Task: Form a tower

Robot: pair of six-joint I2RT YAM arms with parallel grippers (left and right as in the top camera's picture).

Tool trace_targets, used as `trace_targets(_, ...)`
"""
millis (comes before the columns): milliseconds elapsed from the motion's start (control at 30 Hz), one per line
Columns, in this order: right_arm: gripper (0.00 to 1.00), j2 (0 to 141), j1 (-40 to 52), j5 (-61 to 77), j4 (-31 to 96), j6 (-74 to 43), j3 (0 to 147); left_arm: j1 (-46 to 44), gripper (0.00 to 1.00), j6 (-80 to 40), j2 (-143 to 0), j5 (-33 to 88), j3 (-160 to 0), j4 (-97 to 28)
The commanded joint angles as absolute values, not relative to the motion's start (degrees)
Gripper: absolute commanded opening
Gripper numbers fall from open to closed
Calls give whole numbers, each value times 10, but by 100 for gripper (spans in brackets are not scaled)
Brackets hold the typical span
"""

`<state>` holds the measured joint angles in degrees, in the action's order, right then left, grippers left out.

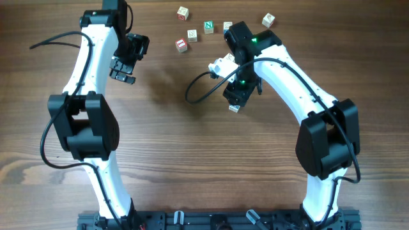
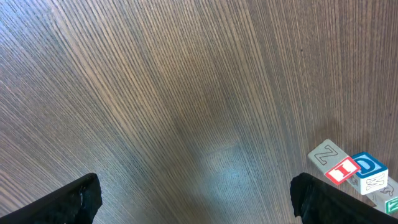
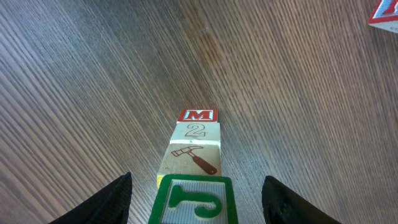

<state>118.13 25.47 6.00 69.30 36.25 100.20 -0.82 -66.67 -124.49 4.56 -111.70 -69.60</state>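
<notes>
While both arms hang over the wooden worktop (image 1: 192, 160), the tower (image 3: 194, 155) stands beneath the right one.
Left gripper (image 2: 196, 180) is at the far left above bare wood, its fingers (image 2: 78, 202) spread wide and holding nothing. Right gripper (image 3: 197, 179) straddles the tower, right of centre, its fingers (image 3: 112, 202) spread with a gap on each side of the green-framed top cube (image 3: 194, 200); lower faces show a hammer, a 2 and a red M. Loose letter cubes (image 1: 192, 35) lie scattered toward the far edge.

top-down overhead — wrist views close over table (image 2: 186, 93)
</notes>
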Motion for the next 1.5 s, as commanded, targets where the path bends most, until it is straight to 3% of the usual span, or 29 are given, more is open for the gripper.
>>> trace_targets(0, 64, 1191, 259, 73, 691, 358, 998, -6, 100, -660, -1228, 40, -1114, -696)
trace_targets(200, 56, 1191, 259, 72, 691, 358, 998, -6, 100, -660, -1228, 40, -1114, -696)
trace_targets(400, 57, 1191, 259, 72, 693, 358, 998, -6, 100, -660, -1228, 40, -1114, -696)
trace_targets(800, 73, 1187, 259, 110, 701, 314, 1052, -6, 100, -660, -1228, 40, -1114, -696)
trace_targets(900, 84, 1174, 259, 131, 699, 303, 1062, -6, 100, -660, -1228, 40, -1114, -696)
trace_targets(933, 98, 1165, 259, 132, 697, 292, 1066, -6, 100, -660, -1228, 40, -1114, -696)
trace_targets(967, 100, 1159, 259, 132, 696, 284, 1069, -6, 100, -660, -1228, 40, -1114, -696)
trace_targets(1067, 100, 1136, 259, 112, 690, 200, 1097, -6, 100, -660, -1228, 40, -1114, -696)
trace_targets(1233, 100, 1080, 250, -176, 730, -179, 1127, -6, 100, -660, -1228, 40, -1114, -696)
trace_targets(1333, 100, 1069, 244, -130, 762, -235, 1126, -6, 100, -660, -1228, 40, -1114, -696)
trace_targets(1367, 98, 1069, 244, -116, 774, -213, 1124, -6, 100, -660, -1228, 40, -1114, -696)
trace_targets(1400, 68, 1069, 244, -104, 785, -199, 1112, -6, 100, -660, -1228, 40, -1114, -696)
trace_targets(1467, 30, 1071, 243, -107, 813, -264, 1096, -6, 100, -660, -1228, 40, -1114, -696)
